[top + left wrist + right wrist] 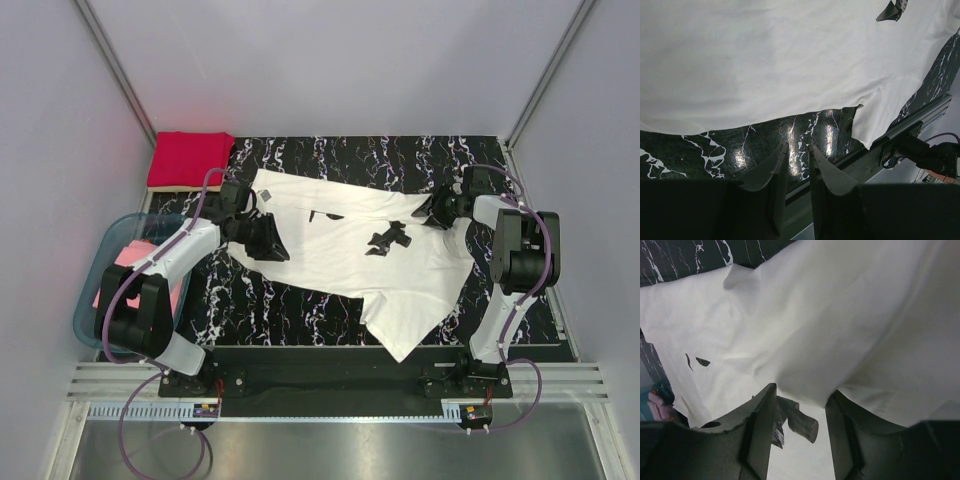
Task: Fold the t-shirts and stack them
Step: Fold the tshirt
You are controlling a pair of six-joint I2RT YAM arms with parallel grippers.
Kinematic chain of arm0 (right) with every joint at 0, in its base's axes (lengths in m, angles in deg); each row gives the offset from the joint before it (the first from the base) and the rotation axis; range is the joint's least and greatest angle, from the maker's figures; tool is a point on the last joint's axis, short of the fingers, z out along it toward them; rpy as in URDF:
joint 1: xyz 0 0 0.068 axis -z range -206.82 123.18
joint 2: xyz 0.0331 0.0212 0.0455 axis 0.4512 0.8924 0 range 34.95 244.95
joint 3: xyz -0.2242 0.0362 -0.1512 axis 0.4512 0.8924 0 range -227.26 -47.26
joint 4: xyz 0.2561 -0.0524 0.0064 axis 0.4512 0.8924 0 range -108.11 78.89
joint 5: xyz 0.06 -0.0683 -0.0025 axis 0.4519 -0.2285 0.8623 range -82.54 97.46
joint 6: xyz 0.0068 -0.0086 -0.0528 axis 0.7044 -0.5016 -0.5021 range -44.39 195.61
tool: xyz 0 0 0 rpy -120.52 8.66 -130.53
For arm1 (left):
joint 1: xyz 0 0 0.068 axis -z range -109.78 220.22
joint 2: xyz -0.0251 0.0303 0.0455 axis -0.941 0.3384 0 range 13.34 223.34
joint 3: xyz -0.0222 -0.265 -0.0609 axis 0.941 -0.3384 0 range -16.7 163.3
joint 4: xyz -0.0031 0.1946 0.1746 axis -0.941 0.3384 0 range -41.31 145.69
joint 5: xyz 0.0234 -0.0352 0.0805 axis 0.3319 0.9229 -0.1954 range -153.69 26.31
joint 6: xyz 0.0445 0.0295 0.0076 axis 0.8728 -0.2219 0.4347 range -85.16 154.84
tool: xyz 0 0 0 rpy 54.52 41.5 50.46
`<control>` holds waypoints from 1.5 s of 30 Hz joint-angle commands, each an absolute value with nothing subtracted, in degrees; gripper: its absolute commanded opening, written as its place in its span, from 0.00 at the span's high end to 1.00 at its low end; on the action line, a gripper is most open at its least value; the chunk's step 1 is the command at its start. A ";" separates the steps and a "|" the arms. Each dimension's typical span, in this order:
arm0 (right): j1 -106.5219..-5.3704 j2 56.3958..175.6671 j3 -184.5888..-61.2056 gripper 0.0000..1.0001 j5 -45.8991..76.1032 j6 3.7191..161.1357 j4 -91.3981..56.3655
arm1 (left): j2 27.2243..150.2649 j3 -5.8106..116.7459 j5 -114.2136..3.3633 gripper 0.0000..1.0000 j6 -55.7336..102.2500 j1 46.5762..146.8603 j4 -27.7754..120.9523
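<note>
The white t-shirt (340, 250) lies spread and rumpled on the black white-streaked mat (290, 300). My left gripper (272, 245) hovers at its left side. In the left wrist view the left gripper (798, 146) stands narrowly open over bare mat (740, 145), empty, with the shirt's hem (790, 60) just beyond the tips. My right gripper (432, 214) is at the shirt's far right part. The right gripper (801, 390) has its jaws apart, a fold of white cloth (840, 315) bulging between the tips and a dark print lying flat there. The red t-shirt (190, 158) lies folded at the back left. The pink t-shirt (135, 262) sits in the tub.
The translucent teal tub (100, 290) stands off the mat's left edge beside the left arm. A black base rail (330, 360) runs along the near edge. Grey walls close in the back and both sides.
</note>
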State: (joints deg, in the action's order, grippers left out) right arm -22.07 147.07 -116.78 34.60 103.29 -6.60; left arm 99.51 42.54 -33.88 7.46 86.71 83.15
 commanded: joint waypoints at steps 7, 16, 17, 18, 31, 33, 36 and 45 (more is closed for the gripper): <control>-22.25 144.56 -115.38 0.72 38.92 108.66 -10.02 | 99.91 45.17 -33.10 0.73 8.12 86.65 81.65; -22.25 140.43 -112.75 1.00 41.65 115.76 -10.29 | 101.05 45.79 -33.19 0.73 7.24 86.74 79.90; -22.25 139.55 -112.13 1.00 41.13 118.74 -10.38 | 101.23 45.88 -33.10 0.73 7.15 86.66 79.72; -22.25 138.76 -110.56 1.00 40.86 120.59 -10.46 | 101.32 45.96 -33.10 0.73 7.07 86.65 79.46; -23.39 129.96 -96.57 0.98 37.69 142.23 -13.10 | 107.46 46.49 -27.30 0.56 1.18 88.15 68.56; -23.74 129.78 -95.09 0.87 38.40 143.99 -13.45 | 108.43 46.84 -25.99 0.54 -1.27 89.20 65.23; -23.74 129.52 -94.55 0.72 41.03 143.65 -13.81 | 110.72 48.77 -25.02 0.51 -4.00 91.31 61.01; -21.03 123.19 -105.77 0.41 34.20 119.32 6.30 | 123.45 56.68 -25.72 0.47 -18.57 101.85 40.36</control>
State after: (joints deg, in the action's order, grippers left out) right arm -22.57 126.76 -98.55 38.97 131.97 -2.65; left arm 119.88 52.88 -26.96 -10.50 98.86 53.23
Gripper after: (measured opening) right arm 0.592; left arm 0.530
